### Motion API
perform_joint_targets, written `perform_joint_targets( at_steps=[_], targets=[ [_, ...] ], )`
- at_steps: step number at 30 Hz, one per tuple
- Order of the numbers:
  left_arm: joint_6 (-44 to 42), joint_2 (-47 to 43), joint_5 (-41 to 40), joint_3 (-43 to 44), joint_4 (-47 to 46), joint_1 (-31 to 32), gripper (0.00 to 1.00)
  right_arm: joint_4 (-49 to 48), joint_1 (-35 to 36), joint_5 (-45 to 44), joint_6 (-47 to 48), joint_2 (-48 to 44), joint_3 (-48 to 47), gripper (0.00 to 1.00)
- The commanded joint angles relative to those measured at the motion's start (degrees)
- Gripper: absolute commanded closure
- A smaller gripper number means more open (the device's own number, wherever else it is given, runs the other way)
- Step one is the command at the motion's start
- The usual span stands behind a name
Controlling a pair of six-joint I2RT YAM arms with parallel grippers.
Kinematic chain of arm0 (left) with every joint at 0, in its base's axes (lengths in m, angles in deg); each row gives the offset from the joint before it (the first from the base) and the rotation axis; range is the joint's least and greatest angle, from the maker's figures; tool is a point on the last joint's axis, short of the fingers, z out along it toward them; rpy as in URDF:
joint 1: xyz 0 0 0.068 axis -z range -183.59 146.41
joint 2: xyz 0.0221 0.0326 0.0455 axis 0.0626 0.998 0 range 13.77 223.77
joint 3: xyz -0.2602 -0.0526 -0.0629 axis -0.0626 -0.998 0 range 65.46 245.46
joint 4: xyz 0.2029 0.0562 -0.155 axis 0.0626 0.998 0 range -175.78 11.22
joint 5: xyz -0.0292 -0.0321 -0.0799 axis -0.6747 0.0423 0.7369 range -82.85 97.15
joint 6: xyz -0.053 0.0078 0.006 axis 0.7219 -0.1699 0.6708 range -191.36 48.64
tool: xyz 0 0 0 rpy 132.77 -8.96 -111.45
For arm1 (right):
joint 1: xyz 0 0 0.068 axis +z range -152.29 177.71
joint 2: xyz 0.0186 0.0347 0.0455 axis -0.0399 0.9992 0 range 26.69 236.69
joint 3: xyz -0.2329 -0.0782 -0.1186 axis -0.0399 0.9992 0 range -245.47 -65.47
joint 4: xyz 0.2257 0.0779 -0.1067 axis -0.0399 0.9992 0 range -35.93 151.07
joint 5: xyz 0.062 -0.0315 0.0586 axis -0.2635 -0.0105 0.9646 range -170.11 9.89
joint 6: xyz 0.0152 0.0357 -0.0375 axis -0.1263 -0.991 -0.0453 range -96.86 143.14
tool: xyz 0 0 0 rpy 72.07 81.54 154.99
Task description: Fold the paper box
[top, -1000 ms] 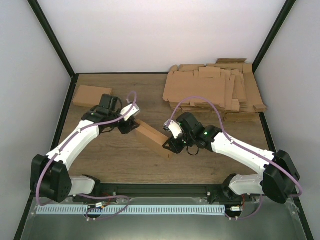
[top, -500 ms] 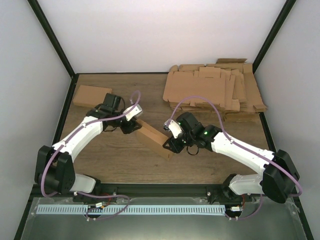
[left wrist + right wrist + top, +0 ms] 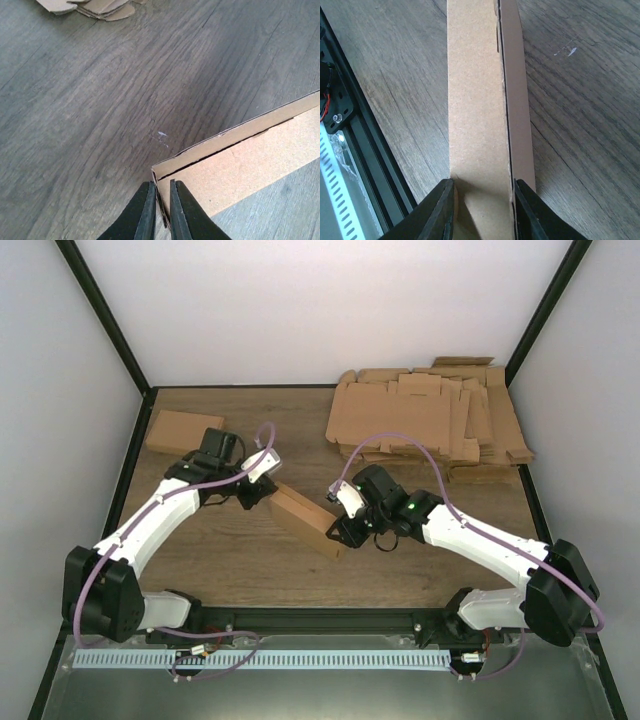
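Note:
A long, narrow brown paper box (image 3: 305, 522) lies slantwise between my two grippers in the middle of the table. My left gripper (image 3: 262, 490) is closing on the box's far-left end; in the left wrist view its fingers (image 3: 161, 212) close on the thin end wall of the box (image 3: 240, 162). My right gripper (image 3: 338, 530) grips the near-right end; in the right wrist view its fingers (image 3: 482, 212) straddle the box (image 3: 480, 100) across its width and press on both sides.
A pile of flat unfolded cardboard blanks (image 3: 430, 420) lies at the back right. A folded brown box (image 3: 185, 432) sits at the back left. Black frame posts and a rail border the wooden table (image 3: 240, 560).
The left arm's elbow swung out and back, and the box's far-left end shifted slightly. The right gripper keeps its hold on the box; the left is only now closing on it.

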Motion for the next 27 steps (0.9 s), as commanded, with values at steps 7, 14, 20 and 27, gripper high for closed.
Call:
perform_joint_targets(
  at_steps=[7, 14, 20, 27],
  targets=[
    [6.8, -0.4, -0.2, -0.8, 0.7, 1.5, 0.96, 0.3, 0.3, -1.0, -0.7, 0.4, -2.8, 0.69],
    [12.4, -2.7, -1.4, -4.6, -4.1, 2.7, 0.96, -0.1, 0.3, -3.0, -2.2, 0.1, -3.1, 0.67],
    [18.3, -5.0, -3.0, -7.7, -9.3, 3.8, 0.96, 0.4, 0.3, -4.2, -2.6, 0.3, -3.6, 0.67],
    [24.4, -6.9, -4.4, -12.7, -14.8, 4.8, 0.96, 0.2, 0.3, -4.8, -2.8, -0.1, -3.6, 0.67]
  ],
)
